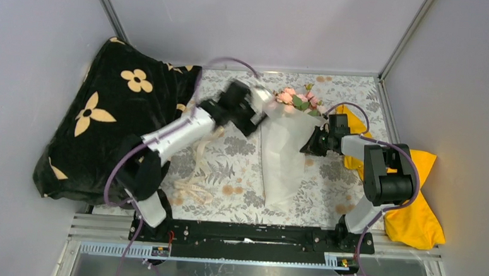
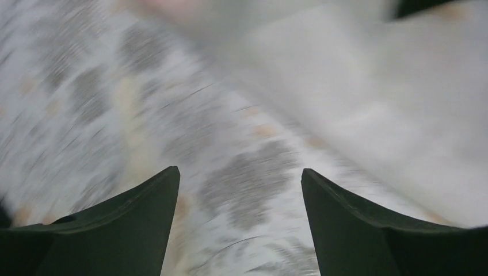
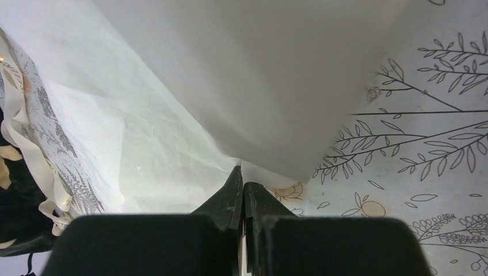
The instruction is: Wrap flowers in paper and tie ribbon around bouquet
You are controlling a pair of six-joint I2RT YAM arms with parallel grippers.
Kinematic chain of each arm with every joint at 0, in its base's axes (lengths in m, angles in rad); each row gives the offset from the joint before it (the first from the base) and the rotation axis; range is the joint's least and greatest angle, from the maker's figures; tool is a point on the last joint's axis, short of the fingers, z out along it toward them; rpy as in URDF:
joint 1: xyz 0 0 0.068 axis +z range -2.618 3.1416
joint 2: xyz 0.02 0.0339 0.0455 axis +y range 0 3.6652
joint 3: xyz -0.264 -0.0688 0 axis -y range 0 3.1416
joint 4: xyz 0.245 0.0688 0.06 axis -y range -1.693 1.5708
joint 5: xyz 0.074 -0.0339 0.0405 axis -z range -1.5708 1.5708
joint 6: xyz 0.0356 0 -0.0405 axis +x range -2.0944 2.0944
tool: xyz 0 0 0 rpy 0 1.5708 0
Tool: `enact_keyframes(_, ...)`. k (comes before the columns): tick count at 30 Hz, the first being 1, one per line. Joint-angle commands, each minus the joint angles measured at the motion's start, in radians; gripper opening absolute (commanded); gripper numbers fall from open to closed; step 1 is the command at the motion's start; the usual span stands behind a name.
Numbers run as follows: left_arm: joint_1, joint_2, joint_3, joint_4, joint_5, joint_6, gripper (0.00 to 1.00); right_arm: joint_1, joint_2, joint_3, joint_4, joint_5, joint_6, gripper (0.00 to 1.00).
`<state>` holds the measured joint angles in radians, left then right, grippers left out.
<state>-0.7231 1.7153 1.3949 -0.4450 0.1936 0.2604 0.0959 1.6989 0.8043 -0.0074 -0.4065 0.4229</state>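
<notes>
The left tool (image 2: 239,169) is spread wide above the surface (image 2: 86,115), holding nothing. The right tool (image 3: 241,172) is pressed together at the edge of the paper (image 3: 172,115).

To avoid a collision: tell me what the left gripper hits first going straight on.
Probably the paper, just below the flowers: the open left gripper points at its left side. Its wrist view is blurred, so if it tilts down, the tablecloth could come first.
</notes>
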Motion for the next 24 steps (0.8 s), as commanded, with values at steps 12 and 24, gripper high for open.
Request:
enact_keyframes(12, 0.358, 0.459, 0.318, -0.049, -0.072, 0.097, 0.87, -0.004, -0.041, 0.024, -0.104, 0.015, -0.07, 0.0)
enact_keyframes(24, 0.399, 0.715, 0.506, -0.294, 0.012, 0.036, 0.75, -0.004, -0.088, 0.05, -0.167, 0.023, -0.095, 0.0)
